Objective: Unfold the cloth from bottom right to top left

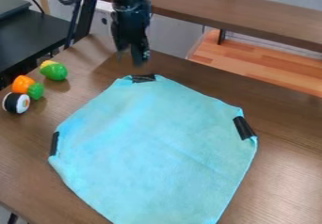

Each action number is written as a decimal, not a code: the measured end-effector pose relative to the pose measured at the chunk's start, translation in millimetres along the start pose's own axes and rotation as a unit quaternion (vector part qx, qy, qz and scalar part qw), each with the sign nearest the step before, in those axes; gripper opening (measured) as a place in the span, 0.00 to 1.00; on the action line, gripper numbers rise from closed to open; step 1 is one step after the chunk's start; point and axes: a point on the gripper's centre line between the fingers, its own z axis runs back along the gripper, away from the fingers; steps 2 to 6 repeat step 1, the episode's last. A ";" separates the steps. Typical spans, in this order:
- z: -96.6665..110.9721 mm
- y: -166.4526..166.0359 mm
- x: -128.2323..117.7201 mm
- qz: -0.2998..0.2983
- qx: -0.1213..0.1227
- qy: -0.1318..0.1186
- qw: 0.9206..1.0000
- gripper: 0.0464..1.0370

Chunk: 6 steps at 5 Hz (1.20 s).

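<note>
Cloth (pixel 157 148) spread flat, light blue, black-taped corners

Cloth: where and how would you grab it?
I'd pinch the far corner at its black patch, coming straight down from above. The cloth lies nearly flat, with no raised fold to take from the side, so a corner edge is likely the easiest bite. The gripper already hangs just beyond that corner.

Cloth (pixel 157 148): turquoise | tape strips (pixel 245 128): black | table (pixel 283 171): brown, wood-grained | carrot (pixel 23 84): orange, green top
</note>
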 end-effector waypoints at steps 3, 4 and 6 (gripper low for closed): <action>18.7 4.4 -6.0 0.011 -0.004 -0.012 1.000 0.96; 18.7 4.4 -6.0 0.011 -0.004 -0.012 1.000 0.96; 18.7 4.4 -6.0 0.011 -0.004 -0.012 1.000 0.96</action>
